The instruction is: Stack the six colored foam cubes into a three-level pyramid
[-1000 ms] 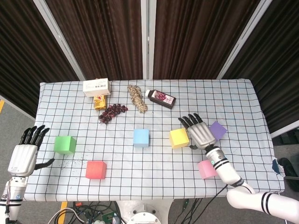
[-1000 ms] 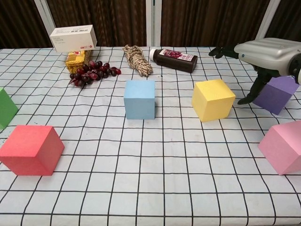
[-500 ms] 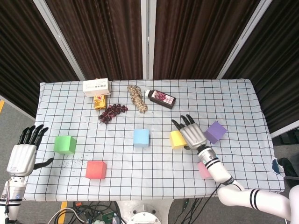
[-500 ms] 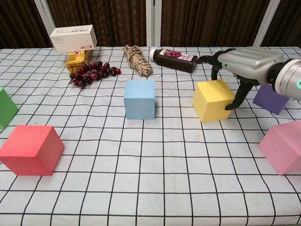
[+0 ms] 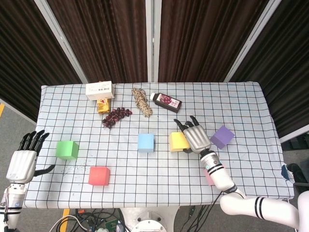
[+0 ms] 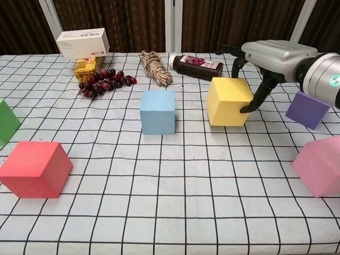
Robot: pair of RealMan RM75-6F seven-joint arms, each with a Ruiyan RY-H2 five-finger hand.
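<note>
On the checkered desk [image 5: 241,101], the right robot hand [image 5: 195,137] has closed its fingers around the yellow cube [image 5: 178,141] and shifted it leftward toward the blue cube [image 5: 146,142], likely starting the pyramid's base, while the left robot hand [image 5: 21,162] hangs open off the desk edge.

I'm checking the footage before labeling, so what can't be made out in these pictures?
- Pink cube: chest view's right edge cuts it off; the right arm mostly hides it in the head view.
- Green cube: cut by the chest view's left edge.
- Left robot hand: absent from the chest view.
- Box print: too small.
</note>
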